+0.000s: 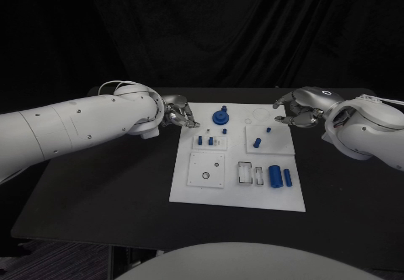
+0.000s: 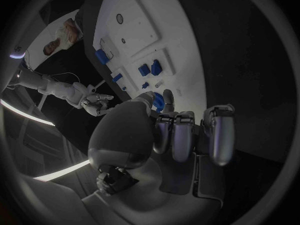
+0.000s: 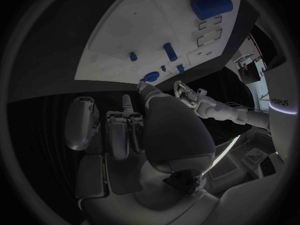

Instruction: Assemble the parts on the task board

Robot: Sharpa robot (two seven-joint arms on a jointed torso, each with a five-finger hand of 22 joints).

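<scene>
**Both hands hover at the far corners of the task board, holding nothing**

The flat white rectangular task board (image 1: 238,195) lies in the middle of the black table (image 1: 101,198), and everything below is placed against it.

The left silver hand (image 1: 178,114) hangs at the board's far left corner, its fingertips over the board. Its fingers (image 2: 219,135) are curled loosely downward and apart from the thumb; nothing sits between them. The right silver hand (image 1: 296,109) is at the board's far right corner, its fingertips over the board's far edge. Its fingers (image 3: 82,122) are likewise spread and bent, with nothing in its grasp.

On the board, near the far edge between the two hands, stands a stacked blue round part with a short post on top (image 1: 220,116). Just nearer than it, a raised white oblong block (image 1: 211,140) carries two small blue pegs (image 1: 199,140). To the right of that, a second white block (image 1: 264,139) holds a small blue peg (image 1: 257,141) and a smaller blue piece (image 1: 270,129).

On the board's near half, a white square plate with two small holes (image 1: 207,170) sits at the left, a white frame with rectangular slots (image 1: 246,173) sits in the middle, and two blue cylinders (image 1: 275,175) lie side by side at the right.
</scene>
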